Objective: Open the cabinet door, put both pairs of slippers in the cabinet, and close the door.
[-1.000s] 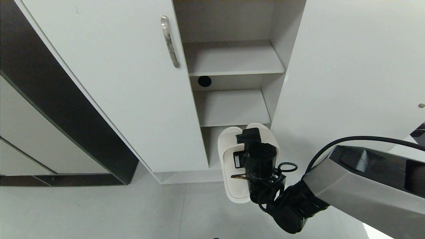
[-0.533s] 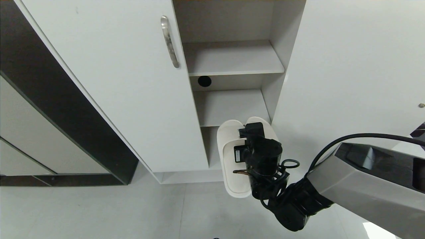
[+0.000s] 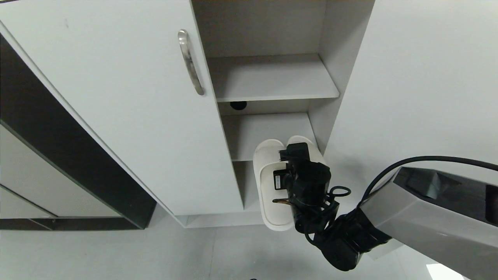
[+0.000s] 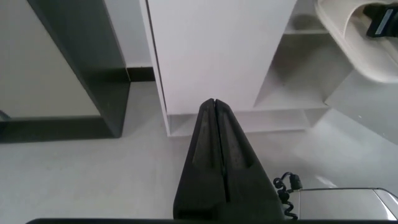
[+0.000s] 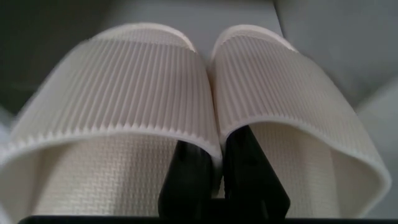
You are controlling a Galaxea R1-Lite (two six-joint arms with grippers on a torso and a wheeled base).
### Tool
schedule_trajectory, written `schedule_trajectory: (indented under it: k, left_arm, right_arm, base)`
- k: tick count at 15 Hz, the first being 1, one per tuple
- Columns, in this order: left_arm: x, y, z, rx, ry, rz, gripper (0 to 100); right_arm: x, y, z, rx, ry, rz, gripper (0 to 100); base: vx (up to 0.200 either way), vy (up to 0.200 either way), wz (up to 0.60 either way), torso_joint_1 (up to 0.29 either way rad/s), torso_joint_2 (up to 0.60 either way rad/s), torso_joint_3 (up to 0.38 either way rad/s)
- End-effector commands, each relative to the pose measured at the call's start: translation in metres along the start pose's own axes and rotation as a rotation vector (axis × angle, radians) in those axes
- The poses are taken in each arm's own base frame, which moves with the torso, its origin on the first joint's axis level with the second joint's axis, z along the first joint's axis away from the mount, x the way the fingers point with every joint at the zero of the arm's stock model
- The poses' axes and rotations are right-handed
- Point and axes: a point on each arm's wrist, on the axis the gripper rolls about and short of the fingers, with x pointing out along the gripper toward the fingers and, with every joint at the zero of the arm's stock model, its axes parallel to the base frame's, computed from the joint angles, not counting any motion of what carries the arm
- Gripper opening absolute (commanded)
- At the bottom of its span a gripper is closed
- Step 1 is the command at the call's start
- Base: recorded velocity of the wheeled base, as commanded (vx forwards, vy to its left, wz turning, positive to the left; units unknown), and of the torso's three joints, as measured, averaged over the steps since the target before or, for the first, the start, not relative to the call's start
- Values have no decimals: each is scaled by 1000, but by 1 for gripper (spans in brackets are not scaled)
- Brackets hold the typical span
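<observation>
A pair of white ribbed slippers hangs side by side in my right gripper, which is shut on the slippers' inner strap edges. The slippers' toes point into the open cabinet bay, level with the front edge of the second shelf and above the bottom compartment. In the right wrist view my right gripper pinches both straps, and the slippers face the shelf. My left gripper is shut on nothing, low over the floor before the cabinet base, with the slippers off to one side.
The cabinet's left door, with a metal handle, stands beside the open bay. A wide white panel flanks the bay on the right. An upper shelf is bare. A dark wall strip runs at the left, with grey floor below.
My right gripper has lifted the slippers and carried them nearer the shelves. The head view has then shifted, so the cabinet sits lower and closer in the picture.
</observation>
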Motion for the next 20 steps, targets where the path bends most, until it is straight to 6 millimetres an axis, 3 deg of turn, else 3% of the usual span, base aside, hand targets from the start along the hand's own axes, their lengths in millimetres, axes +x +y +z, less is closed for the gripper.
schedule_trajectory:
  k: [1,7,12,20]
  left_arm:
    - [0,0,0,0,0,-1,0]
    - [0,0,0,-2,0,4,0]
    - [0,0,0,-2,0,4,0]
    - [0,1,0,-5,0,27,0]
  right_arm:
    - [0,0,1,2,-2,0,0]
    - [-4,8,-11,39,9,19,0]
    - [2,11,-24,26,27,14,0]
    - [68,24,-14,22,31,-35,0]
  base:
    - [200,0,0,2,12,2]
    - [200,0,0,1,6,3]
    - [0,0,0,0,0,0]
    - [0,0,0,0,0,0]
